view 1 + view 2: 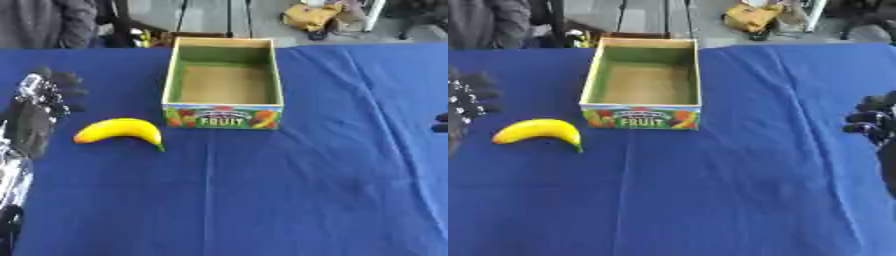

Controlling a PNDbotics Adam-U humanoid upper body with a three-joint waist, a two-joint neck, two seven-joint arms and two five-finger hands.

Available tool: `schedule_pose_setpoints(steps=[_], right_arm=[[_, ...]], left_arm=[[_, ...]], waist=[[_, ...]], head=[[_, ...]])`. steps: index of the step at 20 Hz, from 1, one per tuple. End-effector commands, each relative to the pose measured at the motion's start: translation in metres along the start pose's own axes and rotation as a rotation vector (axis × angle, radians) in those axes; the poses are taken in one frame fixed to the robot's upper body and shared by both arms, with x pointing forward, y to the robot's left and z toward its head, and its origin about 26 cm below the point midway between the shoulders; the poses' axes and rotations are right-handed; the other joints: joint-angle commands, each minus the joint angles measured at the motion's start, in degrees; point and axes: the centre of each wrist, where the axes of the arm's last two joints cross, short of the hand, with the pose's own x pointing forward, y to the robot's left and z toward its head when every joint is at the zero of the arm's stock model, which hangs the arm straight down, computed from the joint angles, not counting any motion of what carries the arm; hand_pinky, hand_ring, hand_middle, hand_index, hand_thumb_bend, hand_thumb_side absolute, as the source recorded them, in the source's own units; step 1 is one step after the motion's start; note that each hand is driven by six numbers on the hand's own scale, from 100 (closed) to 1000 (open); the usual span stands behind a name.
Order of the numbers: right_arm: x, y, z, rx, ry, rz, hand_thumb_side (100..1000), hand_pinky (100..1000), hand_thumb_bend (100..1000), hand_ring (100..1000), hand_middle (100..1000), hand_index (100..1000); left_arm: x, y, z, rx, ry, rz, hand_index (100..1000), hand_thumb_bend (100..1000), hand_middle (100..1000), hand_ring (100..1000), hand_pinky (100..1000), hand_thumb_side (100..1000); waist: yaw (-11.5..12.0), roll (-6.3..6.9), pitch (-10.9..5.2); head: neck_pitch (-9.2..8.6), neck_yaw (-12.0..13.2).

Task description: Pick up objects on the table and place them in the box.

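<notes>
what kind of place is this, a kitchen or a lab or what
Probably a robot test or demo area, not a kitchen: a table under a blue cloth, a cardboard box printed FRUIT, one yellow banana, and bare floor with bags behind.

Bench (306,190): covered by a blue cloth, on which creases are seen.
Box (224,116): an open cardboard box is set near the far middle of the bench; green inner walls and a brown floor are shown, and "FRUIT" is printed with fruit pictures on its near side. Nothing is seen inside.
Banana (120,130): a yellow banana is laid on the cloth just left of the box's near corner, apart from it, its stem end turned toward the right.
Left hand (39,112): held at the left edge, beside the banana without touching it, fingers pointed up and slightly bent.
Right hand (441,122): dark fingers and part of the hand are seen at the right edge.
</notes>
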Motion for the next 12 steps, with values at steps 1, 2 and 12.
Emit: schedule_pose_setpoints(steps=[1, 2, 12], right_arm=[[0.009, -0.005, -0.005, 0.001, -0.024, 0.017, 615, 535, 100, 564, 561, 644], [0.009, -0.005, -0.004, 0.002, -0.023, 0.018, 616, 535, 100, 564, 561, 643], [0.009, -0.005, -0.005, 0.014, -0.017, 0.023, 619, 535, 100, 565, 561, 643]], left_arm=[[0.027, 0.015, -0.007, -0.029, -0.042, -0.12, 773, 262, 723, 760, 674, 669], [0.034, 0.018, -0.009, -0.044, -0.047, -0.161, 767, 262, 713, 750, 673, 598], [0.086, 0.026, -0.03, -0.331, 0.028, -0.612, 776, 749, 697, 715, 716, 463]], waist=[[-0.1, 0.12, -0.76], [-0.2, 0.18, -0.81], [-0.9, 0.67, -1.1]], head=[[-0.37, 0.0], [-0.36, 0.1], [-0.51, 0.6]])
